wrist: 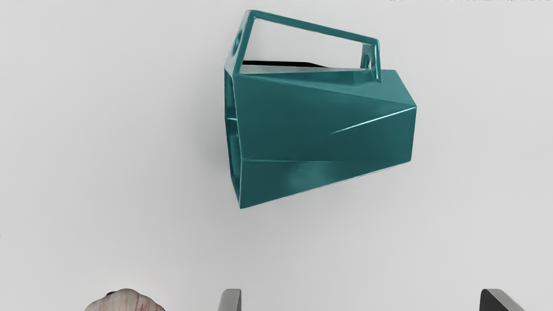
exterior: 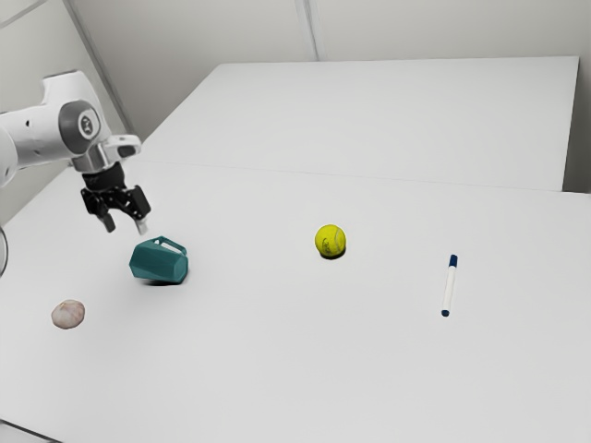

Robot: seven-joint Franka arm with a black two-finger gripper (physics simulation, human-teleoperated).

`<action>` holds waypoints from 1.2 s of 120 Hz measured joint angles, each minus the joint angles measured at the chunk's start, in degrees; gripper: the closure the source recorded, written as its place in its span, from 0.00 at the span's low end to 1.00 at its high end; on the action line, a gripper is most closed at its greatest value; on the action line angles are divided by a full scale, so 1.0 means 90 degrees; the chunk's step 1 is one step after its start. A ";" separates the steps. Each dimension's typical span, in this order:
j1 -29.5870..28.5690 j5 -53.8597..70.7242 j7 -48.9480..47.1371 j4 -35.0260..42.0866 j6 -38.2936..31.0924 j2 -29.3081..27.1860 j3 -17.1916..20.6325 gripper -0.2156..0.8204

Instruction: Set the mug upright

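Note:
My gripper hangs above the table, a little above the teal mug and toward the exterior view's left of it. The faceted mug lies on its side. In the wrist view the mug shows its handle along one side and its open mouth at the wider end. The gripper is open, its two fingertips far apart with nothing between them, and the mug is beyond the tips, untouched.
A garlic bulb rests on the white table near the mug, and in the wrist view the bulb is beside one fingertip. A yellow-green tennis ball and a white marker with dark blue ends lie toward the exterior view's right.

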State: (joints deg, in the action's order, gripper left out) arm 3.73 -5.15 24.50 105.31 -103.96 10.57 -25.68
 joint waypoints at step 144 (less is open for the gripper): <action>-0.1583 -0.4259 0.3768 -0.0097 -0.0136 0.1489 -0.0070 0.21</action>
State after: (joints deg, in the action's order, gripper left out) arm -10.52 -43.48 58.42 104.43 -105.19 23.97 -26.31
